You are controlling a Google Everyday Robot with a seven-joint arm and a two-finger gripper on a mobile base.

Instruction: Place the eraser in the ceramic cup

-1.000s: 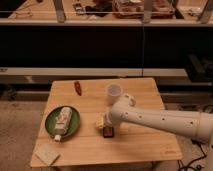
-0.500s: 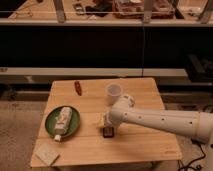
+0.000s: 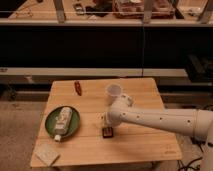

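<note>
— Where is the eraser?
— Mid-surface, right of the plate, before the ceramic cup. The gripper is right at its far end; whether it has a hold is not visible.
— The rest?
— Bottle on the plate, pad front-left, oblong item behind.

Lab-like robot test area, wooden table, cluttered railed bench behind, gripper near table centre

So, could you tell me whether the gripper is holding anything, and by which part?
It cannot be told. The gripper is right at the far end of the eraser, over the table, but whether it has a hold is not visible.
</note>
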